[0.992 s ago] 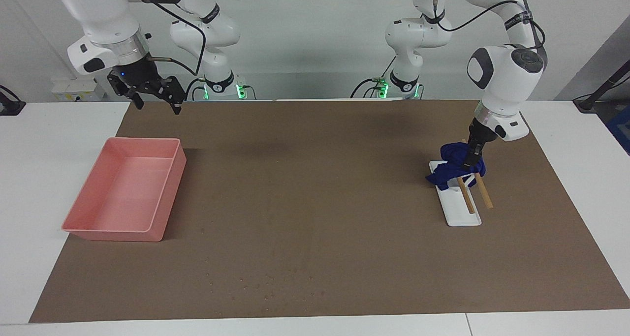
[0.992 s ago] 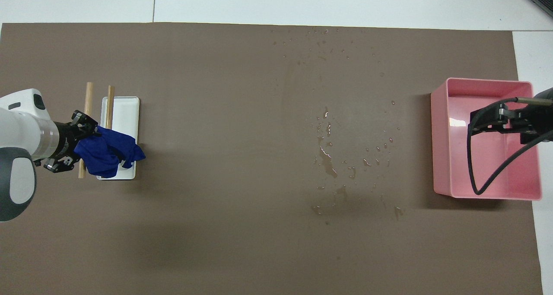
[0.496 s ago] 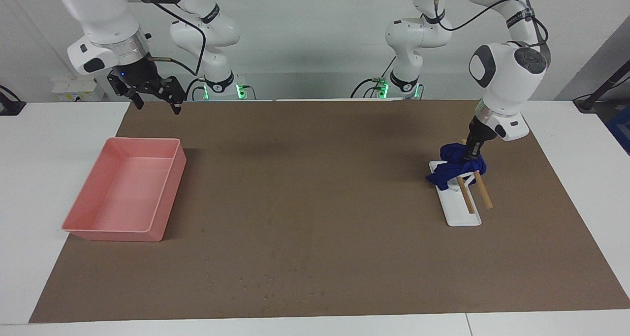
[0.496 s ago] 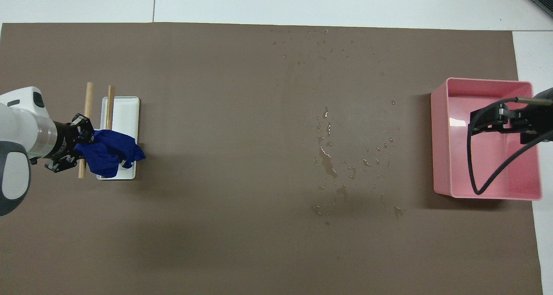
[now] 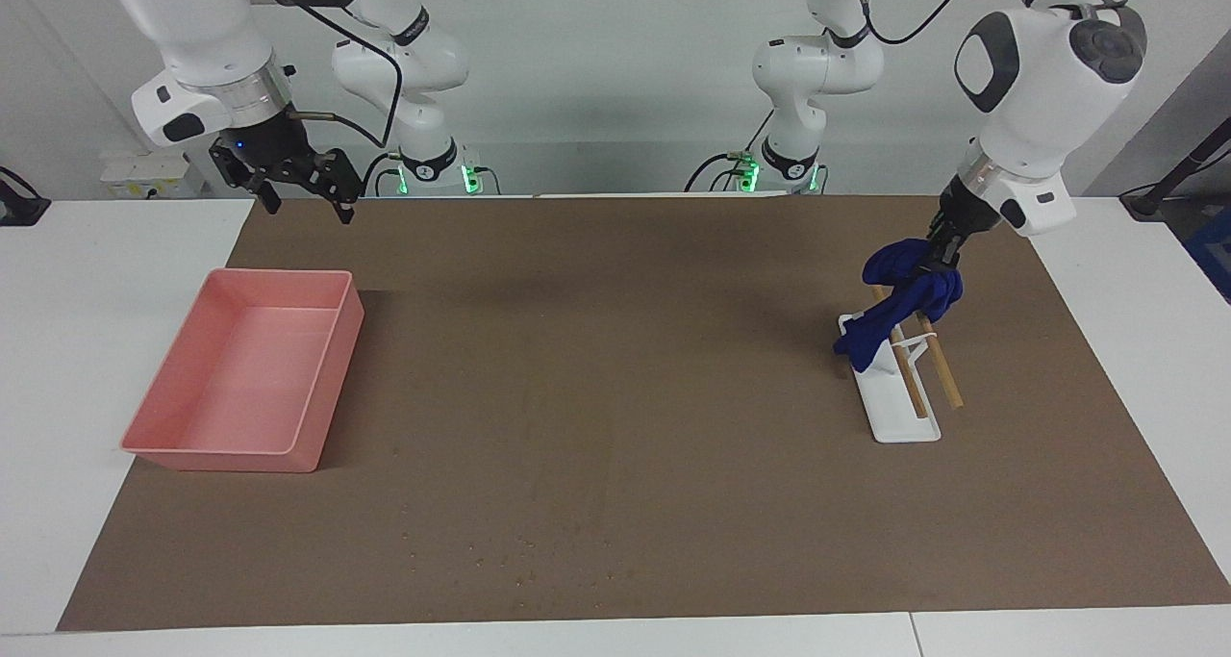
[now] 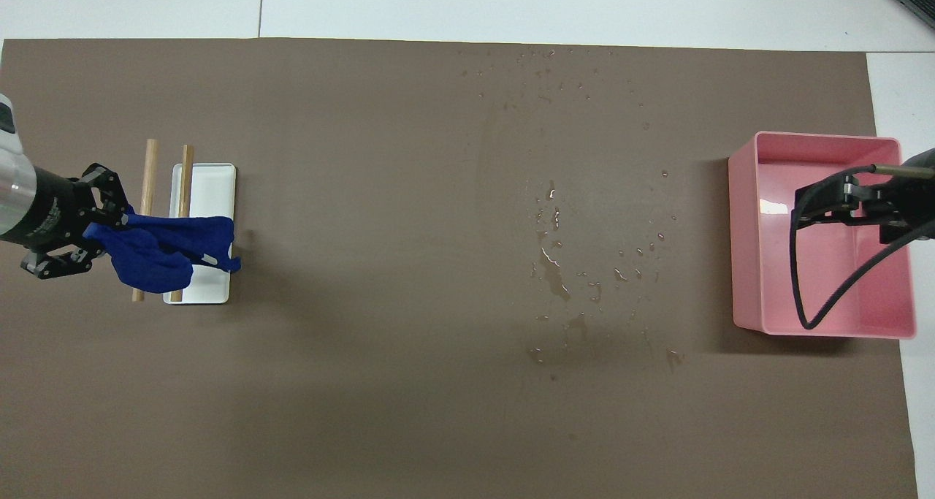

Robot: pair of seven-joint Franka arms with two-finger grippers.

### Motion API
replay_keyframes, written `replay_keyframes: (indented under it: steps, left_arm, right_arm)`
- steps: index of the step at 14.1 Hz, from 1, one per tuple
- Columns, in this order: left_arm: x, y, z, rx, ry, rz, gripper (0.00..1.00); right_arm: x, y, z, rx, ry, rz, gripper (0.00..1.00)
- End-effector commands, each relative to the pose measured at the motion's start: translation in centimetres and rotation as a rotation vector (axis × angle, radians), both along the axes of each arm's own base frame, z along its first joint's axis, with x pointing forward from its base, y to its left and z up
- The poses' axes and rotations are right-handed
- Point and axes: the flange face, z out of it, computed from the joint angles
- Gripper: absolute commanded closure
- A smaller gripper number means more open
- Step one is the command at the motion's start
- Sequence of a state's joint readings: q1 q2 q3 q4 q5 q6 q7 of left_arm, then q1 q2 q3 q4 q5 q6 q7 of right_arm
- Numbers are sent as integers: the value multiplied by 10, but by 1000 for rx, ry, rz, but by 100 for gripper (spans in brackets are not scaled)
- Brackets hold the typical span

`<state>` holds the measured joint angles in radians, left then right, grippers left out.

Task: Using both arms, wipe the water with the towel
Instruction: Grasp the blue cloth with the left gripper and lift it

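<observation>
The towel [image 5: 909,287], a crumpled blue cloth, hung from the left tool [image 5: 941,253], which was clamped shut on its top. It was lifted over the white slab [image 5: 899,412] and two wooden sticks [image 5: 938,368] at the left arm's end of the worktop [image 5: 615,397], its lower end draping down to the slab. Water drops [image 6: 562,265] lay scattered mid-worktop. The right tool [image 5: 306,190] waited in the air with its fingers spread wide and nothing in them, over the pink tray [image 5: 245,373] at the right arm's end.
</observation>
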<state>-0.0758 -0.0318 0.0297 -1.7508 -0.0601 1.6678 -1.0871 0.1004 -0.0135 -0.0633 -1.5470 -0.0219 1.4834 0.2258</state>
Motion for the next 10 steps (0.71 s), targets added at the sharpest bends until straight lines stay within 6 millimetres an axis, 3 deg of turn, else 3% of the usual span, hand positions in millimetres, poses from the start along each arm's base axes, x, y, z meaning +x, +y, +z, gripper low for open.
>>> replay_keyframes:
  steps: [1,6,10]
  left_arm:
    - [2,-31,37,-23,-5,87,100]
    - [-14,-124,71,-65,-38,268,100]
    - [-35,-198,89,-106,-62,434,100]
  right_arm:
    - [-8,-2,1,25,6,16,0]
    - [-12,7,1,26,3,22,0]
    - [-1,22,3,92,-63,-169,0]
